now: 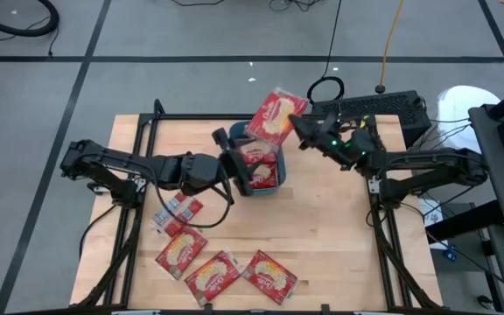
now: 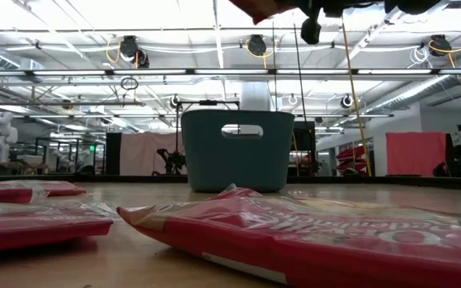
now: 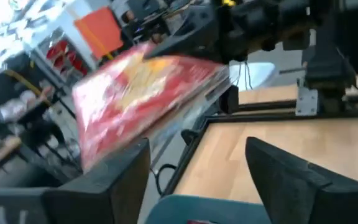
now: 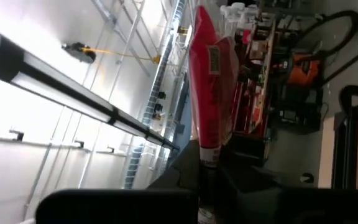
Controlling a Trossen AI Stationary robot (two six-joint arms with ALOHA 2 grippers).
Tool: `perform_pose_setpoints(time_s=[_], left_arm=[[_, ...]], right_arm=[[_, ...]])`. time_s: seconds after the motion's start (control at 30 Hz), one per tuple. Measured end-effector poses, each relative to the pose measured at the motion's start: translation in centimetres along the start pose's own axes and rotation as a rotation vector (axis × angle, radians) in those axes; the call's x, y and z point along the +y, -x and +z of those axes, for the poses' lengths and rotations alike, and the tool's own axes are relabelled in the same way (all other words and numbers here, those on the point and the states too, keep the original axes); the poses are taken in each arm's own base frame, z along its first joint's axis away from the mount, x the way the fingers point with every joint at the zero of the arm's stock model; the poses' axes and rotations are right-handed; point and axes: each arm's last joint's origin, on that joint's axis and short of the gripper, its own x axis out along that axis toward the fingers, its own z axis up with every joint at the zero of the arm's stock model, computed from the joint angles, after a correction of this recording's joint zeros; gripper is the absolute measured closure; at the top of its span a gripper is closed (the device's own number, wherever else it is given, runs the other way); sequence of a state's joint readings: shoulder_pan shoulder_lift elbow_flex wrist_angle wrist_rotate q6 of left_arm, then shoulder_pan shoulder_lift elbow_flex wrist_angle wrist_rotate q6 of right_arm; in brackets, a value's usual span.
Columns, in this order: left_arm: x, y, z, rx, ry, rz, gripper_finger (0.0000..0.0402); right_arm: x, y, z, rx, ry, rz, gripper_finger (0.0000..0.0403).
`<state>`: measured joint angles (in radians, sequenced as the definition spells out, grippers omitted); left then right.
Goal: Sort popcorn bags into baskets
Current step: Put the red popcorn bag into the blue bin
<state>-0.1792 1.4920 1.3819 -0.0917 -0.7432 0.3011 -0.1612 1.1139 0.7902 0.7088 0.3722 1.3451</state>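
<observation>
Grey floor (image 1: 191,31) with dark tape lines, loose cables (image 1: 16,17) on it by the back corner. Light wood table (image 1: 322,227) in a black frame. Black keyboard (image 1: 370,109) at the table's back right edge. Low view: open workshop hall, long ceiling light strips (image 2: 214,72), red panels (image 2: 414,154) at the right, cluttered benches at the left.
</observation>
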Motion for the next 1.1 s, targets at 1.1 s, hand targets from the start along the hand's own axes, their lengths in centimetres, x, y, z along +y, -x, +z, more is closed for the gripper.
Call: perform_pose_setpoints(time_s=[1.1], left_arm=[[11.5, -2.3, -3.5, 0.294, 1.045, -0.675, 0.0171]], right_arm=[[-1.0, 3.6, 0.6, 0.959, 0.184, -0.099, 0.0401]])
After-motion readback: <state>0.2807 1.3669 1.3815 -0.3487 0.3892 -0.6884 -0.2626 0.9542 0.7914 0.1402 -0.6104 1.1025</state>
